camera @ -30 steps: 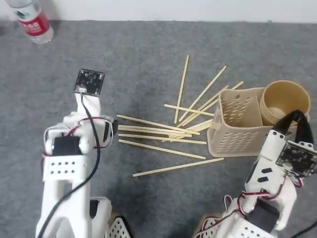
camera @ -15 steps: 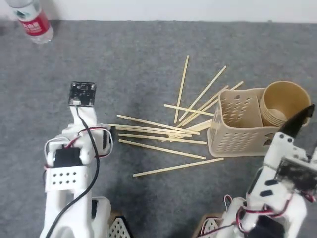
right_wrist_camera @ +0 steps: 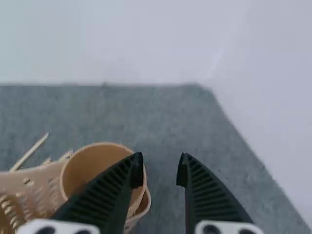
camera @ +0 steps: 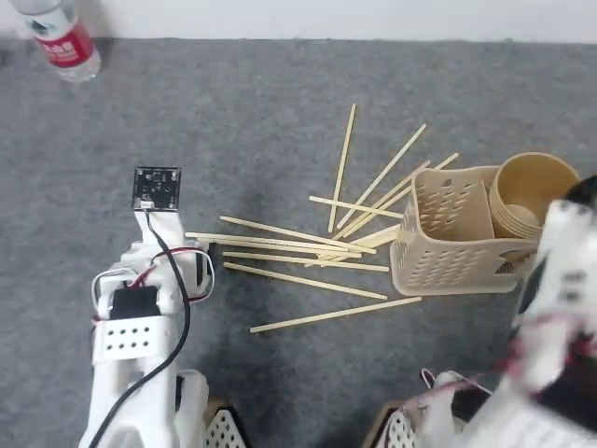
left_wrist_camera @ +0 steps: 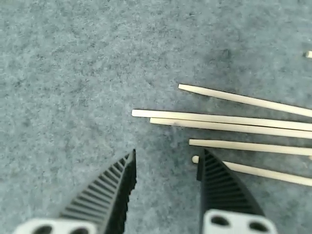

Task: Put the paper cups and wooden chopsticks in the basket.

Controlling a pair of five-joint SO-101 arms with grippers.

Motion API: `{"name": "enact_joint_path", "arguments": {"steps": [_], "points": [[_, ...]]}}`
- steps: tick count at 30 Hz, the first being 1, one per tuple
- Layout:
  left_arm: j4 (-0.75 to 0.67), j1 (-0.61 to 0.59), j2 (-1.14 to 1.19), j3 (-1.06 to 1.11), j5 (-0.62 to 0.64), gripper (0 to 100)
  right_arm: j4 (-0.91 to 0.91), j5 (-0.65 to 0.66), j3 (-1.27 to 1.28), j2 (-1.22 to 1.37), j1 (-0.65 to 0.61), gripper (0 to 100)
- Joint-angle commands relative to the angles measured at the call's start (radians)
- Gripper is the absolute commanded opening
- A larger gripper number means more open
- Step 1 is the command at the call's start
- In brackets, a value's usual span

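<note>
Over gray surface (camera: 261, 103), left hand (left_wrist_camera: 168, 153) partly open, empty, at wooden chopsticks (camera: 308, 252) ends farthest from basket (camera: 438, 266); right hand (right_wrist_camera: 160, 157) slightly parted, empty, near stacked paper cups (camera: 536, 191) at basket's end.

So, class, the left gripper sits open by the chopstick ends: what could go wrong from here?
The left gripper, open, hovers at ends of closely spaced wooden chopsticks; it may pinch two or nudge them away.
The right gripper hangs by the paper cups at the basket and might knock them.

place: lab-style bench | grey felt table (camera: 280, 93) | white wall (camera: 373, 19)
</note>
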Motion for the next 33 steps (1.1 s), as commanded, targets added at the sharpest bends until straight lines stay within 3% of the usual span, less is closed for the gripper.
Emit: {"name": "enact_joint_path", "arguments": {"steps": [1,7,13,22,30,33], "points": [[-0.02,-0.006,-0.011,-0.004,0.005,20,0.168,0.012,-0.301,0.318,-0.012,13.6],[-0.018,-0.003,-0.009,-0.002,0.005,20,0.355,0.012,-0.611,0.716,-0.012,13.6],[-0.023,-0.002,-0.011,0.007,0.005,20,0.369,0.017,-0.66,0.938,-0.018,13.6],[-0.025,-0.002,-0.011,0.007,0.005,20,0.372,0.021,-0.635,0.995,-0.045,13.2],[-0.025,-0.002,-0.011,0.007,0.005,20,0.369,0.164,-0.408,1.043,-0.035,0.2],[-0.025,-0.002,-0.011,0.007,0.005,20,0.366,0.173,-0.39,1.056,0.015,0.6]]}}
